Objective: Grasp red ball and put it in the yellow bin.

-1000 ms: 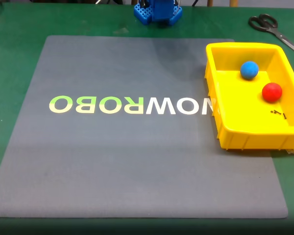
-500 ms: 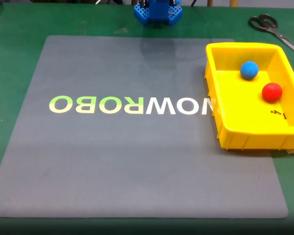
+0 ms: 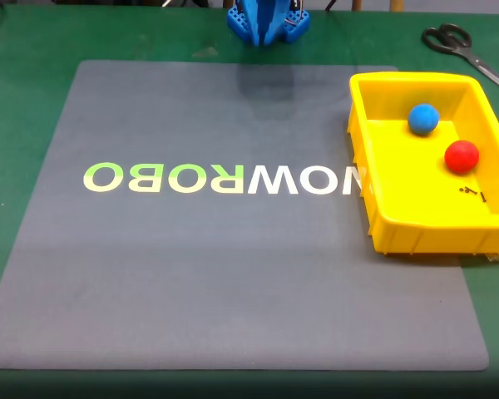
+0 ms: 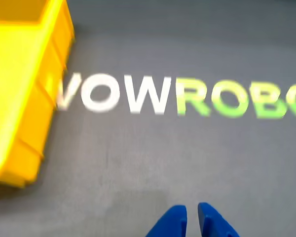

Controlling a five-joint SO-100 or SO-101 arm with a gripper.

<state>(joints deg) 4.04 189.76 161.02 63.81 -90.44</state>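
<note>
We see the red ball [image 3: 461, 156] resting in the yellow bin [image 3: 382, 224] at the mat's [image 3: 233, 274] right edge, beside the blue ball [image 3: 423, 119]. Our gripper [image 4: 192, 219] hangs empty, fingers nearly together; little risk remains unless we bump the bin.

The arm [image 3: 268, 20] is bright blue plastic, ending in two smooth, tapered blue fingers [image 4: 172, 222].

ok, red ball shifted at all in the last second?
No. The red ball sits at the same spot in the yellow bin, same gap to the blue ball.
</note>
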